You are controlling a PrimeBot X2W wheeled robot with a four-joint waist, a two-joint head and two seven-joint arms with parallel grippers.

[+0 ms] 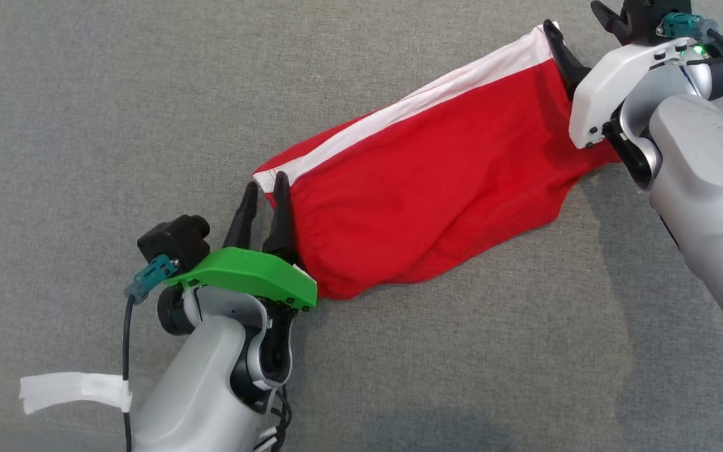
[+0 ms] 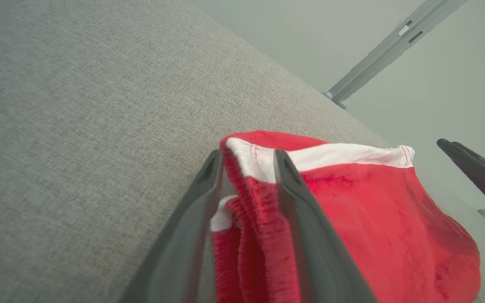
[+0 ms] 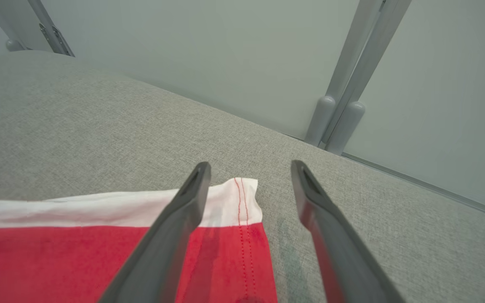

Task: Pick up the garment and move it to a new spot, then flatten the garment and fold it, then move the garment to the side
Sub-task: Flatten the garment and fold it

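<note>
The garment [image 1: 424,182] is red with a white side stripe and lies stretched out diagonally on the grey cushion [image 1: 117,113]. My left gripper [image 1: 265,188] is at its lower-left end. In the left wrist view the fingers stand apart around the red elastic waistband [image 2: 259,198], with a slit of cushion showing beside the cloth. My right gripper [image 1: 572,14] is at the upper-right end, wide open. Its left finger [image 3: 183,210] hangs over the white-striped corner [image 3: 238,198], and its right finger is over bare cushion.
The grey cushion [image 3: 78,139] extends all around the garment. Past its far edge stands a pale wall with grey metal posts [image 3: 339,118]. A white tape tag [image 1: 73,389] hangs from my left arm's cable. My right gripper's finger [image 2: 474,172] shows in the left wrist view.
</note>
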